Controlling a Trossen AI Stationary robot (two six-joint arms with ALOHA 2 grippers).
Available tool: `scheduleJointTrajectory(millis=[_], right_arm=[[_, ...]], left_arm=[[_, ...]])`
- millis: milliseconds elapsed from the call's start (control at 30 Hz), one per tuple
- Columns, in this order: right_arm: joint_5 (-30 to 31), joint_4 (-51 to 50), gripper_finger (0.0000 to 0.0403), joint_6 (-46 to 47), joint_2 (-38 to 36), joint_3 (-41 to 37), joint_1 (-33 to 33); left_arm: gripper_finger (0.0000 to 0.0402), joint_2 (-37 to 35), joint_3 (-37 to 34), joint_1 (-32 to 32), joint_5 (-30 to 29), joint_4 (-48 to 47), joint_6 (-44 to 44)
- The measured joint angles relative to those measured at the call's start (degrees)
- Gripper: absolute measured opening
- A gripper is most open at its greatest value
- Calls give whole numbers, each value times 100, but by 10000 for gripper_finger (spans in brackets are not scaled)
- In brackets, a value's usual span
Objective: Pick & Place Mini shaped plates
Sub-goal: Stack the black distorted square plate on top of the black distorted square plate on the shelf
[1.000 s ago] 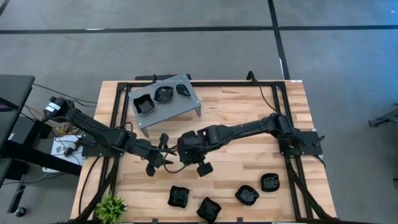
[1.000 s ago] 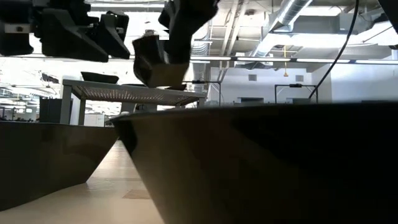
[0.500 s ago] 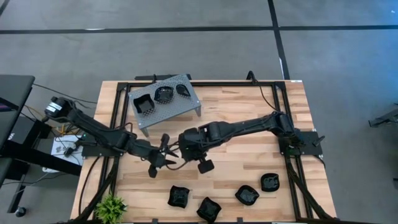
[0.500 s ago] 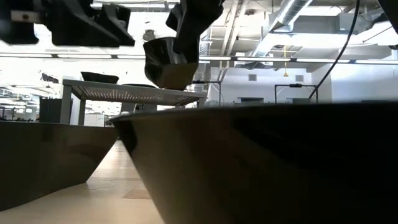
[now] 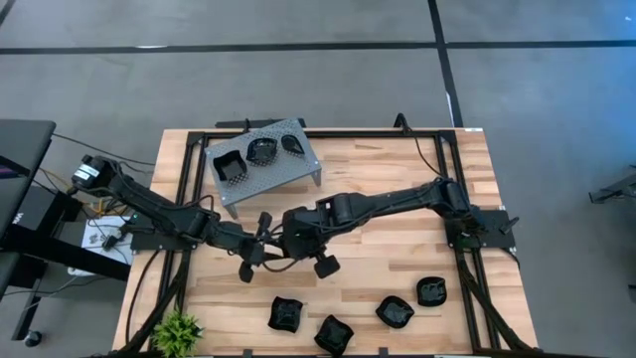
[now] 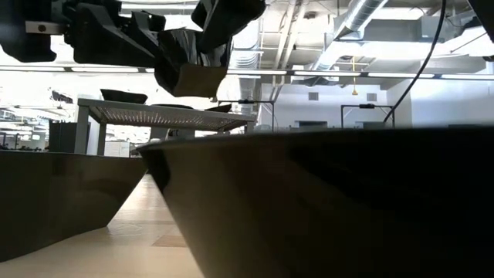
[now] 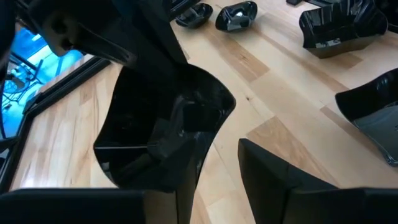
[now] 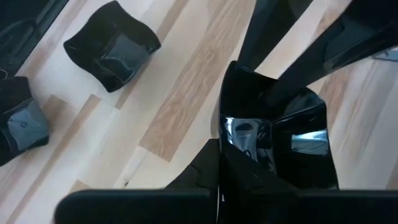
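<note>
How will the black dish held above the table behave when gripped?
Probably stiff: the held dish holds its shape though the right gripper pinches only one edge. Likely slippery: its glossy surface shows reflections.

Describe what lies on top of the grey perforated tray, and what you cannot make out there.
Three black mini plates sit on the perforated tray, in a row along its far edge. Anything beneath the raised tray is hidden from above.
</note>
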Motion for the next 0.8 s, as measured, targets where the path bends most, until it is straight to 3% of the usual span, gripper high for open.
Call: scheduleJointTrajectory(millis=[233, 433, 633, 800], right_arm=[[-4, 311, 8, -4, 0, 0, -21], [2, 332, 37, -4, 0, 0, -21], [2, 382, 77, -2, 0, 0, -29], [-2, 703, 108, -4, 0, 0, -40]], left_arm=[[74, 0, 0, 0, -2, -2, 0], [13, 0, 0, -3, 26, -7, 0], [12, 0, 0, -2, 68, -7, -4], [7, 111, 0, 0, 573, -10, -134]])
